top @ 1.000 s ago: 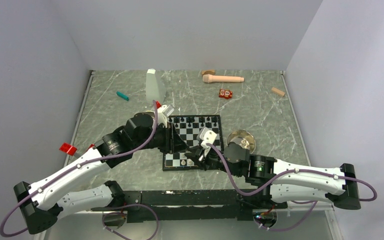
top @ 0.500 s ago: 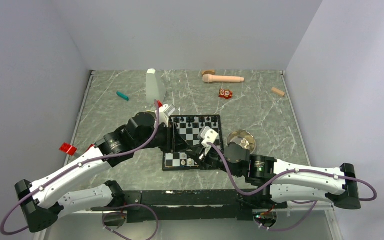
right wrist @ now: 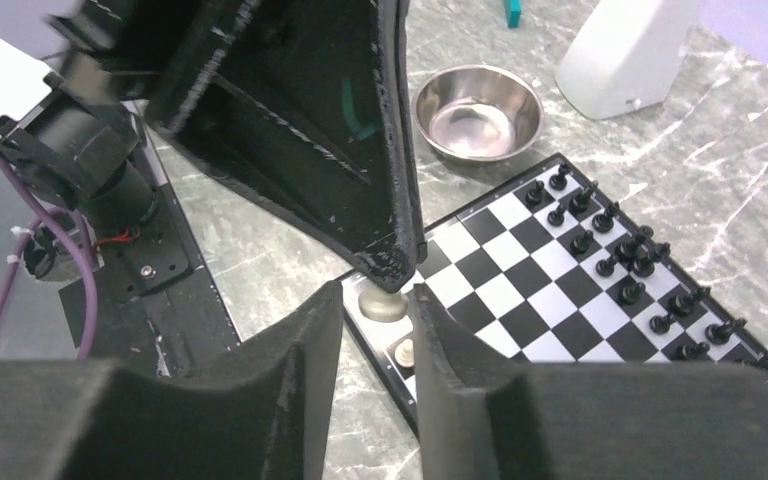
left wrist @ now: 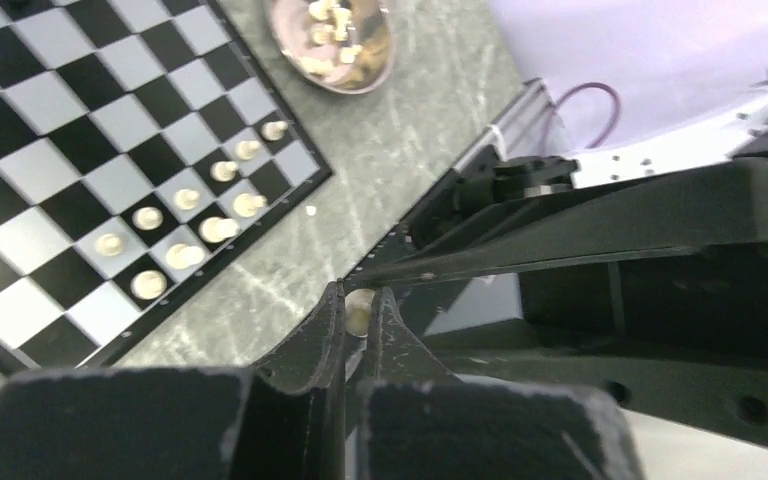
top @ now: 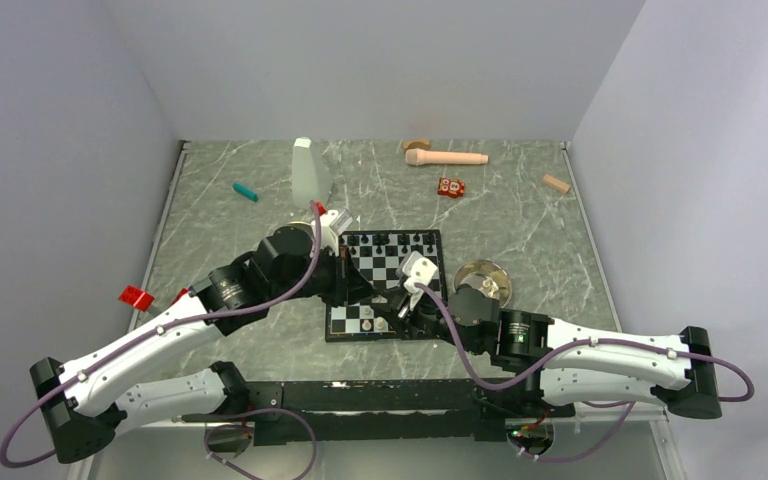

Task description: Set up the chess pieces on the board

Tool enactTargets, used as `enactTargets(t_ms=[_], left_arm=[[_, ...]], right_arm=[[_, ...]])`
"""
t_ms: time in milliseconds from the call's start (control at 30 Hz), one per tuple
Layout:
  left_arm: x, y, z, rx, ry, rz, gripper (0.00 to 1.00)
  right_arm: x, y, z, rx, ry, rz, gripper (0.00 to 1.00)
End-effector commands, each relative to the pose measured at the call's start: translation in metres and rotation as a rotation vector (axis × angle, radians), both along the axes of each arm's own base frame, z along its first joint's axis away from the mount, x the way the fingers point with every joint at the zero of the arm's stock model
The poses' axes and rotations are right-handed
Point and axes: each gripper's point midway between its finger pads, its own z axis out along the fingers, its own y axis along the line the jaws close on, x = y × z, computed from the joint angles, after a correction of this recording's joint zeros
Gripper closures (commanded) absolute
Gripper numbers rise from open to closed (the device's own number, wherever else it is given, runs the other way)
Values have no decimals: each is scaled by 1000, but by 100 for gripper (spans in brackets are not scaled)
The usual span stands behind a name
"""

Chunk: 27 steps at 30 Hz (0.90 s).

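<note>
The checkered board [top: 400,262] lies mid-table. Black pieces [right wrist: 620,262] line its far rows, and cream pieces [left wrist: 186,225] stand along its near rows. My left gripper [left wrist: 360,292] is shut on a small cream piece [left wrist: 359,316], holding it high above the board. The same piece [right wrist: 382,303] hangs between the spread fingers [right wrist: 300,370] of my open right gripper [right wrist: 375,298], which stands around it without touching. In the top view both grippers meet over the board's near edge, the left gripper [top: 368,293] beside the right gripper [top: 398,315].
A steel bowl [left wrist: 335,35] holding cream pieces sits right of the board. An empty steel bowl [right wrist: 478,110] and a white bottle [top: 309,172] stand to its left. A wooden pestle [top: 447,157], red toy [top: 450,187], teal stick [top: 246,192] and red blocks [top: 137,296] lie around.
My left gripper has closed on the cream piece. The right gripper has opened a little.
</note>
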Motion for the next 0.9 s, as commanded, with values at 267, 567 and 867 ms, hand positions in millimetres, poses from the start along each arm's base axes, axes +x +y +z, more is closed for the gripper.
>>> enactTargets(t_ms=[267, 567, 867], left_arm=[[56, 78, -71, 331, -252, 338, 100], [65, 77, -152, 350, -254, 377, 100], [66, 76, -169, 339, -285, 366, 100]], right_arm=[[-7, -31, 58, 266, -6, -25, 40], [4, -39, 42, 253, 45, -121, 36], [4, -30, 28, 243, 82, -119, 36]])
